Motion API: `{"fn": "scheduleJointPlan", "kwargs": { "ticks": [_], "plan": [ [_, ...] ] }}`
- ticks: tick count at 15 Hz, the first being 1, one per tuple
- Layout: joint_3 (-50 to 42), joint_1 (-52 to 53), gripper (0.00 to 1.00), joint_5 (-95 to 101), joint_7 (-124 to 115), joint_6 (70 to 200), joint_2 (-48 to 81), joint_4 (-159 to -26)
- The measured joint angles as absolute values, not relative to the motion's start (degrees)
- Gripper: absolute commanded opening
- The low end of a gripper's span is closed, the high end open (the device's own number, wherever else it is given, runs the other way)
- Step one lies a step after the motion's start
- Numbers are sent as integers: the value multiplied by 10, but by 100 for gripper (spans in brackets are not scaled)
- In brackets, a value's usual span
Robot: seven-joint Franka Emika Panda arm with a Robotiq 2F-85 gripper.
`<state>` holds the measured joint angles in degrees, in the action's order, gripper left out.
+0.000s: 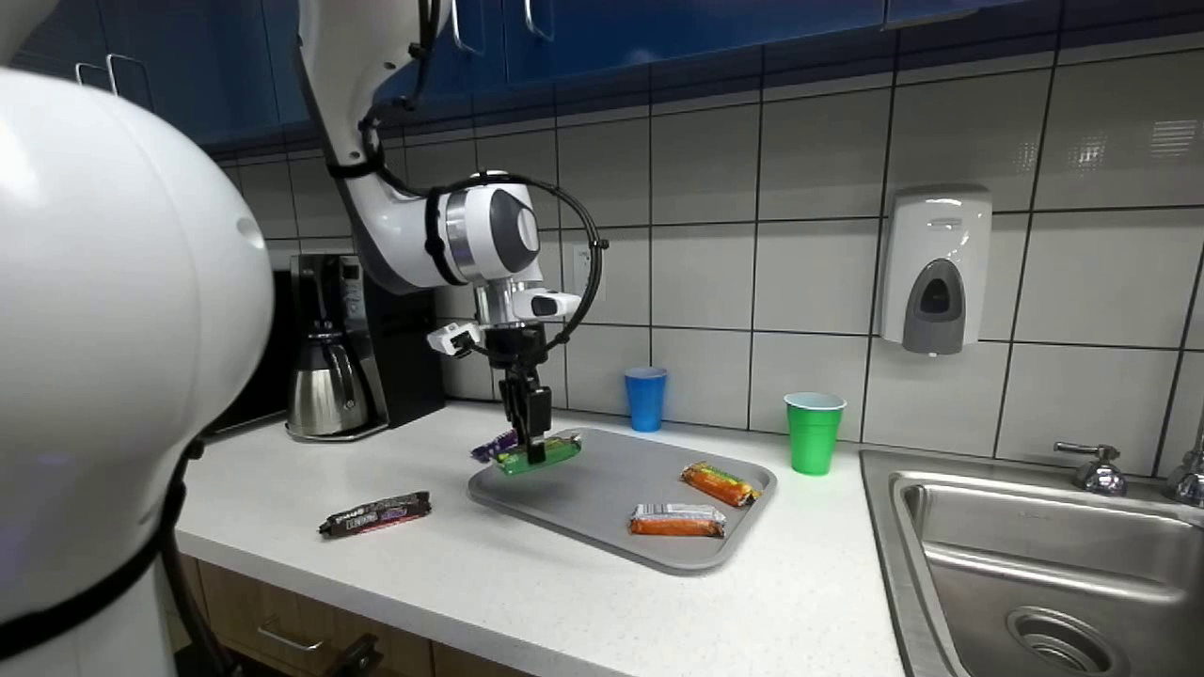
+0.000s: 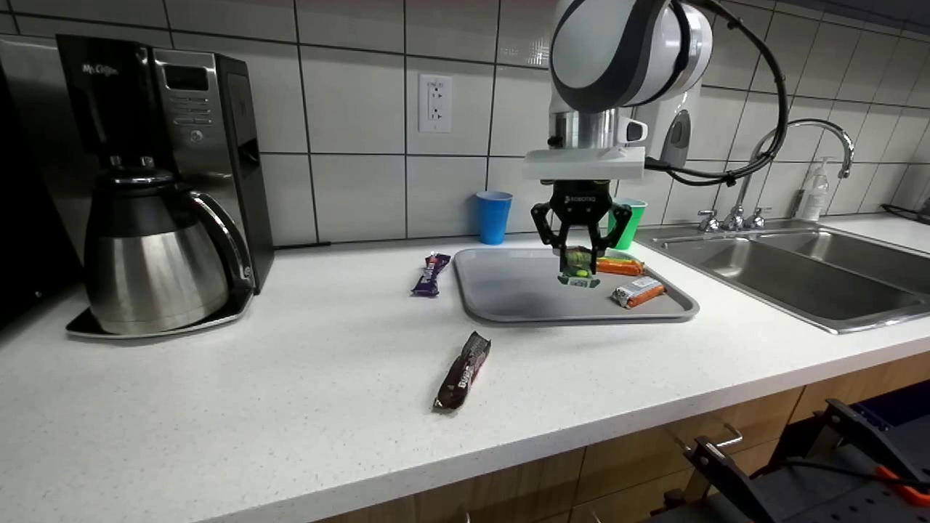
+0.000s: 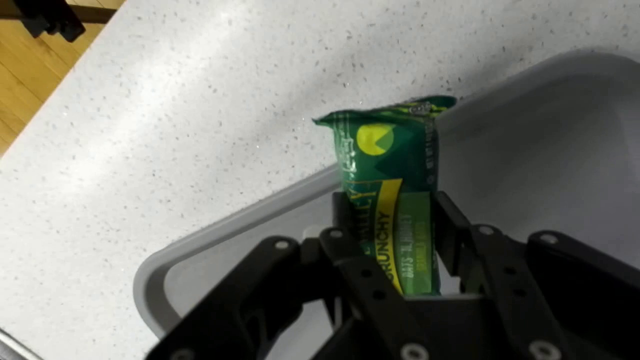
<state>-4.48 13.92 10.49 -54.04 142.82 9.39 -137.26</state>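
Where fingers (image 3: pixel 452 235) pinch, green-wrapped bar (image 3: pixel 392 200) between, one end jutting beyond

my gripper (image 2: pixel 579 266) above the tray (image 2: pixel 508 290), two bars (image 1: pixel 677 523) on it, cups (image 2: pixel 494 219) along the back edge of the counter (image 2: pixel 312 392)

Most room for me: the desk (image 2: pixel 240 428) between coffee maker (image 2: pixel 192 152) and front edge, plus a lane between tray (image 2: pixel 501 290) and front edge. In the way there: dark bar (image 2: pixel 463 372), towards front edge, and purple bar (image 2: pixel 431 274), just beside the tray's end. Wall edge is crowded with coffee maker, blue cup (image 1: pixel 645 400), green cup (image 1: pixel 815 437); I could slip between the cups. Overhead, blue cabinets (image 1: pixel 715 33) limit height. From my jaws, pinched together on it, the green bar (image 3: pixel 387 200) juts towards front edge.
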Motion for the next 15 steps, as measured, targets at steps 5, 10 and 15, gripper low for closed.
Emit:
{"fn": "scheduleJointPlan", "kwargs": {
  "ticks": [5,10,15],
  "plan": [
    [-21,139,17,105,-569,1419,78,-1398],
    [-5,139,17,105,-594,1417,71,-1421],
    [5,139,17,105,-622,1417,67,-1442]
  ]
}}
